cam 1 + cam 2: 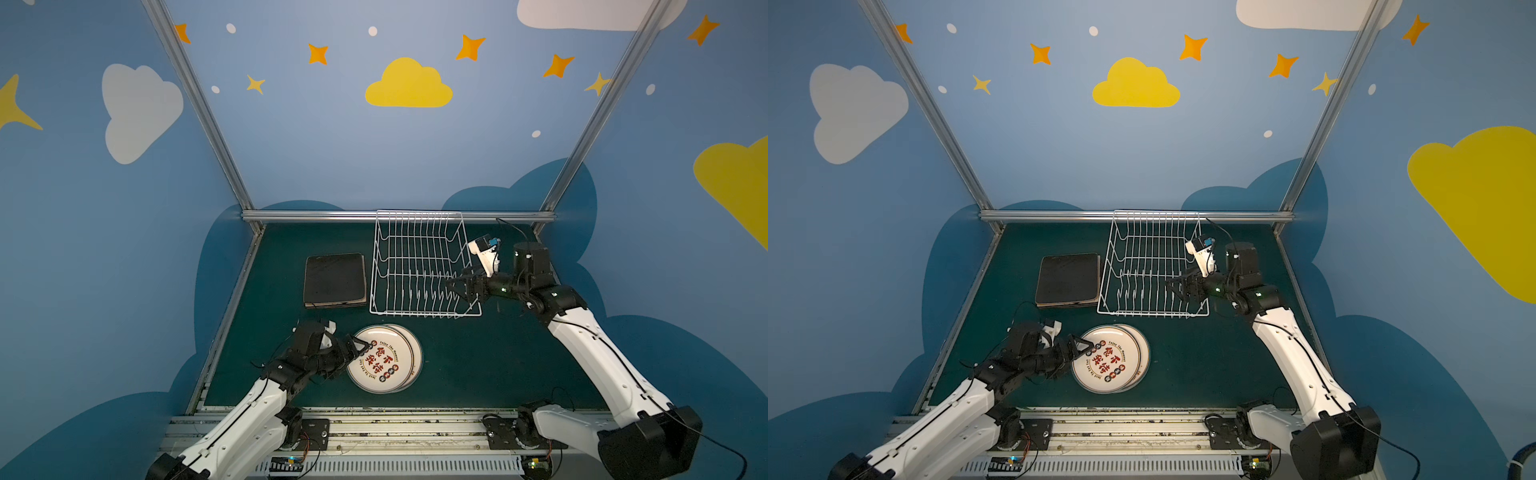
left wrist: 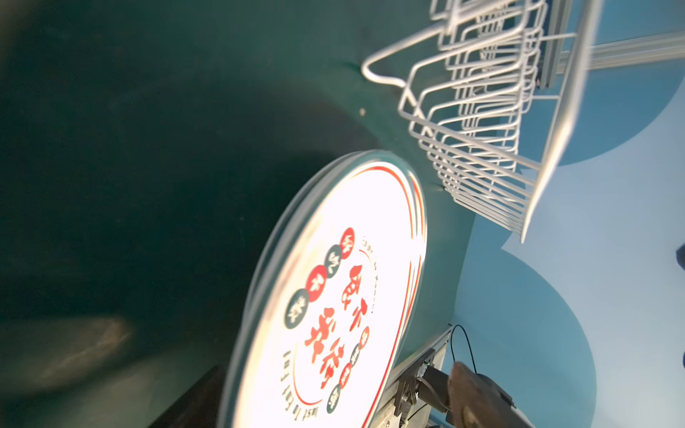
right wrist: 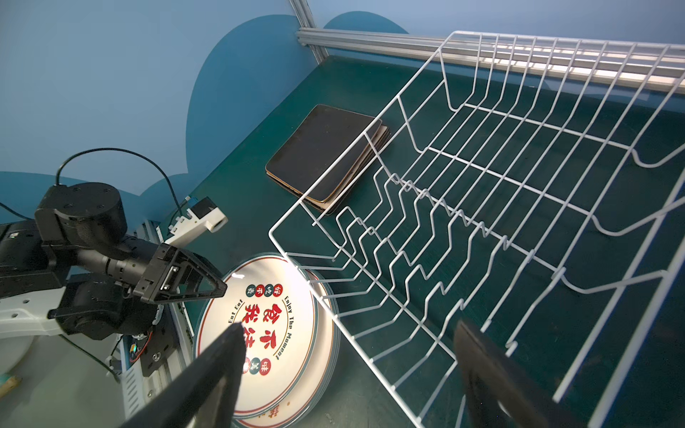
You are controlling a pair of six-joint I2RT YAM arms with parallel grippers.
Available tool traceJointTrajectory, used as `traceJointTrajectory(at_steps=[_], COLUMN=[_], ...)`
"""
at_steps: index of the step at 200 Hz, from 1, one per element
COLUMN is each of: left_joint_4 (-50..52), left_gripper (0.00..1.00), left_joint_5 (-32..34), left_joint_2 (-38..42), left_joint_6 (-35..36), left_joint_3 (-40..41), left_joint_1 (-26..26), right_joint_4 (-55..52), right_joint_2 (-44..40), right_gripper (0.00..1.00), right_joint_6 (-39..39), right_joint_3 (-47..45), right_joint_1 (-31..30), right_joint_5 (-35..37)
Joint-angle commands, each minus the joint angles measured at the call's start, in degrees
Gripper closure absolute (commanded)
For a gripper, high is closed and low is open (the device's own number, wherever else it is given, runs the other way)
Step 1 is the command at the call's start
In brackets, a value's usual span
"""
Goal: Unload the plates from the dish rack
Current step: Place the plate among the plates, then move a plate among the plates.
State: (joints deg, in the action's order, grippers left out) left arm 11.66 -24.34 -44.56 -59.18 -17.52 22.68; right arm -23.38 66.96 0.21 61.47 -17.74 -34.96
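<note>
I see the dish rack [image 1: 419, 313] standing empty toward the far edge of the tabletop [image 1: 498, 365], right of centre. The square plates [image 1: 334, 279] lie stacked, black backs up, just beside the rack's left side. The round plates [image 1: 382, 361] lie stacked face up near the front edge, a red-lettered one on top. My left claw [image 1: 360, 345] hangs over that stack's left rim, jaws spread and gripping nothing. My right claw [image 1: 453, 286] hovers over the rack's right side, jaws wide and empty.
</note>
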Motion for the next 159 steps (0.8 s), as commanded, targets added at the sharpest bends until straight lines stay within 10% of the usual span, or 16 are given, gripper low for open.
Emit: traceJointTrajectory(at_steps=[1, 159], left_joint_4=[4.2, 7.5], left_gripper=[0.02, 0.04], left_joint_5=[0.2, -2.2], left_joint_2=[0.7, -10.2], left_joint_6=[2.9, 8.5], left_joint_3=[-1.7, -10.2], left_joint_1=[0.2, 1.1], right_joint_4=[0.5, -0.2], right_joint_2=[0.5, 0.7], right_gripper=[0.12, 0.12], right_joint_6=[0.2, 0.2], right_joint_3=[0.7, 0.4], right_joint_1=[-0.3, -0.3], right_joint_5=[-0.2, 0.6])
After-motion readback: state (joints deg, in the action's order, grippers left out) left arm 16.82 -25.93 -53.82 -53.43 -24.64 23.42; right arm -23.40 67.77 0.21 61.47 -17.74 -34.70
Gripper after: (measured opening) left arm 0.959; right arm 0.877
